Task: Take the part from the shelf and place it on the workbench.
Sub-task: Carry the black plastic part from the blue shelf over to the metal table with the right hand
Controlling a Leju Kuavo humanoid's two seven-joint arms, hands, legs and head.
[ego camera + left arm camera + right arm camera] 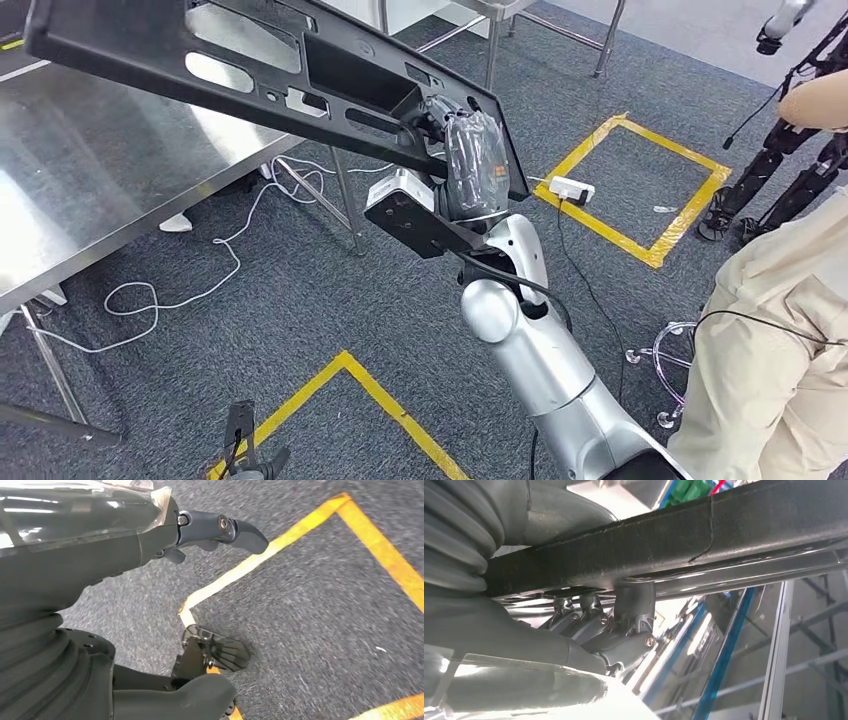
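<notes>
A long black plastic part [250, 70] with several cutouts is held up in the air, tilted, its far end above the steel workbench [80, 190] at the left. My right hand [468, 160] grips its near edge from below. In the right wrist view the fingers [624, 625] hook over the part's black rim [684, 540]. My left hand [150, 535] hangs above the grey carpet, holding nothing, with its fingers [225, 527] stretched out and well apart from the thumb [200, 695].
A person in beige clothes [780, 340] stands at the right, beside a stool base on casters [665, 365]. Yellow tape squares [640, 180] mark the carpet. A white power strip [572, 187] lies at the edge of one square, and loose cables [200, 290] lie by the workbench legs.
</notes>
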